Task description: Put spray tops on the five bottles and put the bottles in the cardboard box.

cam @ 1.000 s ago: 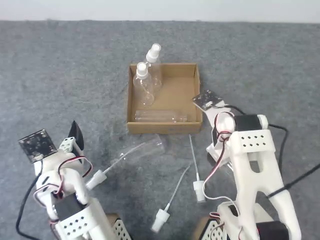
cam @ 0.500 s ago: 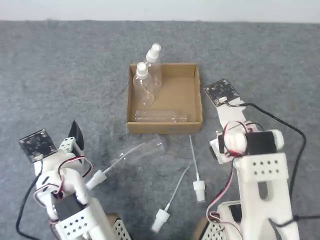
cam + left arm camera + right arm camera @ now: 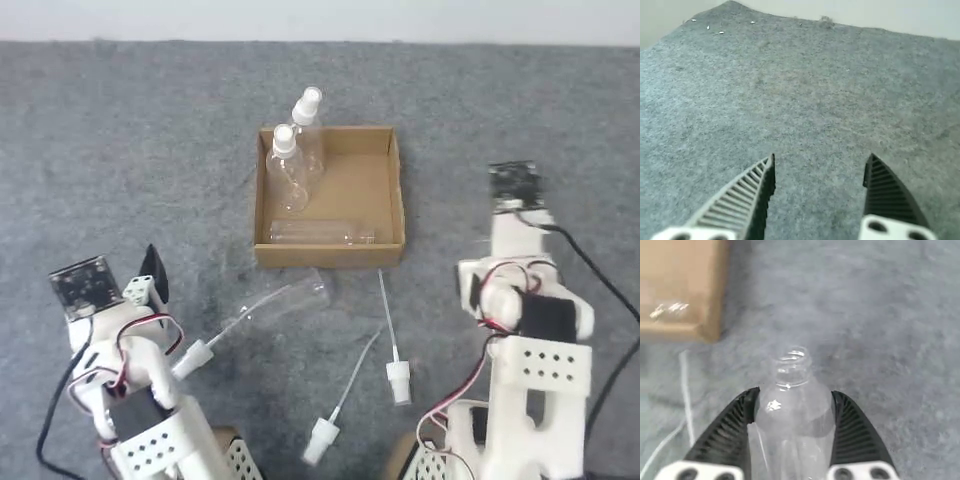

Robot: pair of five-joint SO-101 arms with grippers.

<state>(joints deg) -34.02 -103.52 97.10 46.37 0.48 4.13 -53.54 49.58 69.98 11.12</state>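
Grasping an uncapped bottle point(image 3: 792, 420), the right gripper point(image 3: 795, 394) is held near the cardboard box point(image 3: 680, 285). The fingers point(image 3: 747, 195) of the left gripper point(image 3: 820, 167) are released, well apart from that box.

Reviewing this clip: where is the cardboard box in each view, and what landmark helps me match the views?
High view: the cardboard box sits mid-table, ahead of both arms.
Right wrist view: a corner of the cardboard box lies beyond the bottle clamped in the right gripper.
Left wrist view: grey mat beyond the open left gripper.
Shared landmark: a spray top's thin tube beside the box's near corner.
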